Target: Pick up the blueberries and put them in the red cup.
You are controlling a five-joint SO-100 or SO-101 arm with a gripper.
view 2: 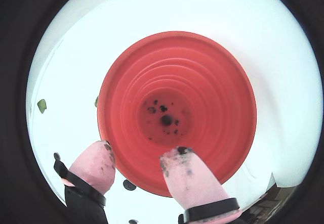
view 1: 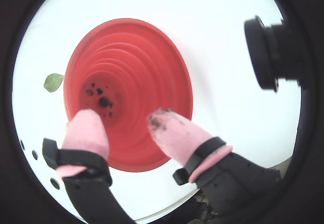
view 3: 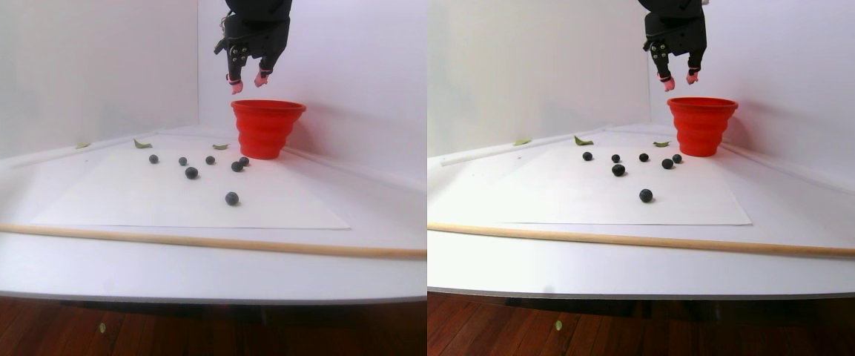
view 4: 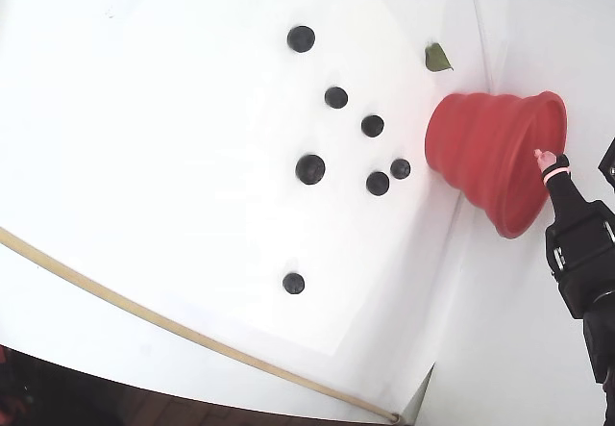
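The pink-tipped black gripper (view 1: pixel 126 123) hangs empty, fingers apart, over the upright, mouth-up red ribbed cup (view 1: pixel 136 72); round dark blueberries (view 4: pixel 310 168) lie nearby.

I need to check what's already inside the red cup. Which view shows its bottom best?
A wrist view looks straight down into the red cup, showing dark specks on its floor. The other wrist view shows them off-centre. The stereo pair and fixed view don't show its bottom.
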